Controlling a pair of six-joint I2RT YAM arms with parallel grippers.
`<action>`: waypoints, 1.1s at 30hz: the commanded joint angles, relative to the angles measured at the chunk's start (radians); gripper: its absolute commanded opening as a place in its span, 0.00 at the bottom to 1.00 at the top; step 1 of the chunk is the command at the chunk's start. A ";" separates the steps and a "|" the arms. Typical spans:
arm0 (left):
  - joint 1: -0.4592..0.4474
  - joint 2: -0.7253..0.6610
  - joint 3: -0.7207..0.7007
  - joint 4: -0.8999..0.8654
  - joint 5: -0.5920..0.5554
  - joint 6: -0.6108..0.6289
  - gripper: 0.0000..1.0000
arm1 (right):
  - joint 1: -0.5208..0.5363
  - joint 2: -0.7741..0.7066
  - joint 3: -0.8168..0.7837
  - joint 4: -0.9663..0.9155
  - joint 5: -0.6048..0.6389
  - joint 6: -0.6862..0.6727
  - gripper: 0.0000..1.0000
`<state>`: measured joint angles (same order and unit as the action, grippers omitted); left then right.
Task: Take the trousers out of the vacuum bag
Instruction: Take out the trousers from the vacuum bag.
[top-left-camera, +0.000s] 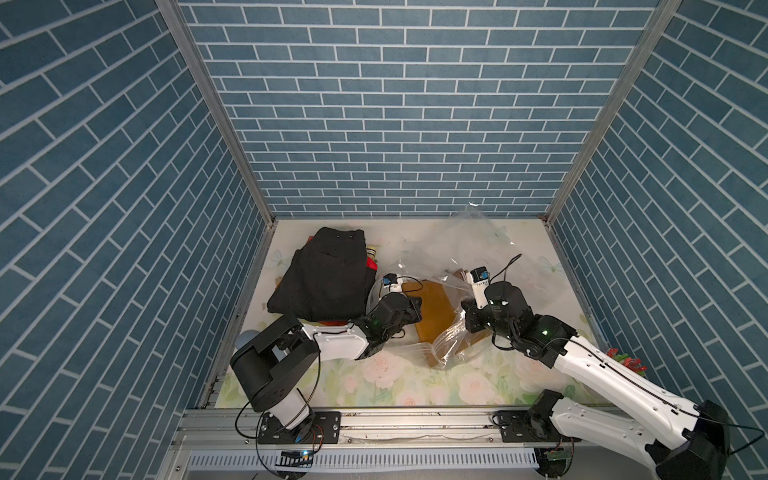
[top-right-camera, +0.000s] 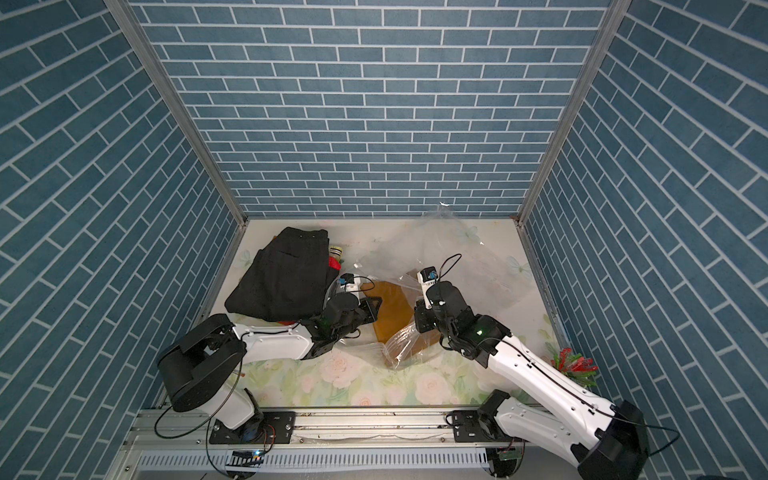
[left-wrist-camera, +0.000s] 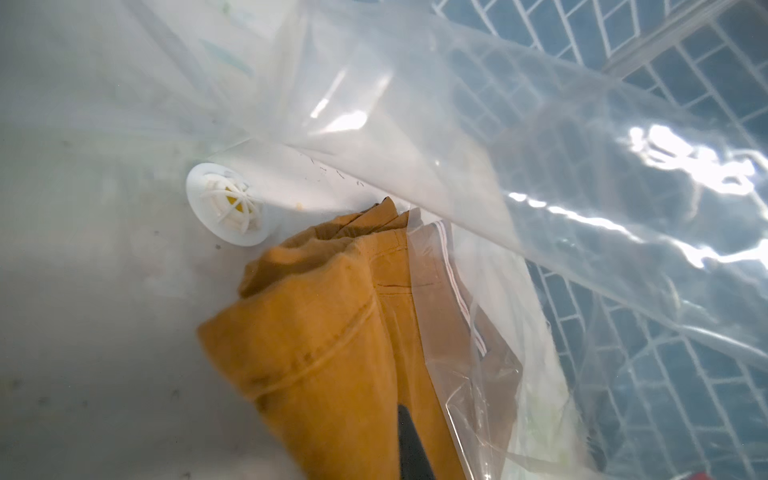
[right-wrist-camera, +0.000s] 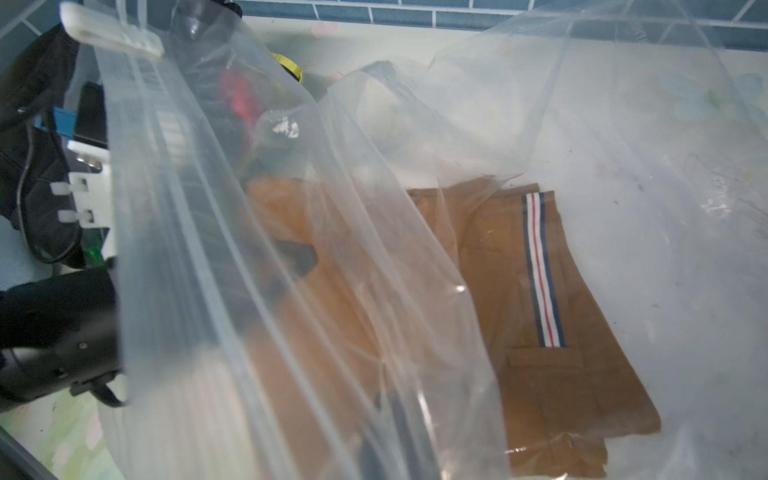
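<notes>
The ochre brown trousers (top-left-camera: 432, 311) (top-right-camera: 390, 307) lie folded inside the clear, crinkly vacuum bag (top-left-camera: 478, 245) (top-right-camera: 453, 245) in mid-table. My left gripper (top-left-camera: 417, 309) (left-wrist-camera: 399, 419) reaches into the bag's mouth and is shut on a bunched edge of the trousers (left-wrist-camera: 324, 332); only one black finger (left-wrist-camera: 409, 444) shows, well away from the white valve (left-wrist-camera: 226, 205). My right gripper (top-left-camera: 469, 318) (right-wrist-camera: 395, 436) is shut on the bag's upper sheet (right-wrist-camera: 249, 249) and holds it off the trousers (right-wrist-camera: 540, 332), whose striped band shows.
A pile of folded trousers topped by a black pair (top-left-camera: 328, 278) (top-right-camera: 286, 274) lies at the back left, outside the bag, with red and yellow cloth (top-left-camera: 372, 264) under it. A red plastic thing (top-left-camera: 627, 363) sits by the right wall. Blue brick walls enclose the floral table (top-left-camera: 374, 382).
</notes>
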<state>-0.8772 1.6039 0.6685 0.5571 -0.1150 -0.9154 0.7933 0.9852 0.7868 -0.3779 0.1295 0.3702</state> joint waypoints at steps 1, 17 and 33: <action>-0.029 -0.041 0.048 -0.054 -0.002 0.040 0.00 | 0.009 0.025 0.020 0.040 -0.045 0.018 0.02; -0.071 -0.386 0.032 -0.381 -0.129 0.130 0.00 | 0.015 0.045 -0.102 0.196 -0.191 0.090 0.74; -0.070 -0.568 0.016 -0.611 -0.240 0.174 0.00 | 0.015 -0.239 -0.299 0.354 -0.499 0.100 1.00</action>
<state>-0.9451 1.0813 0.6853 -0.0666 -0.3107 -0.7589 0.8051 0.7879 0.5064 -0.0277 -0.3523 0.4709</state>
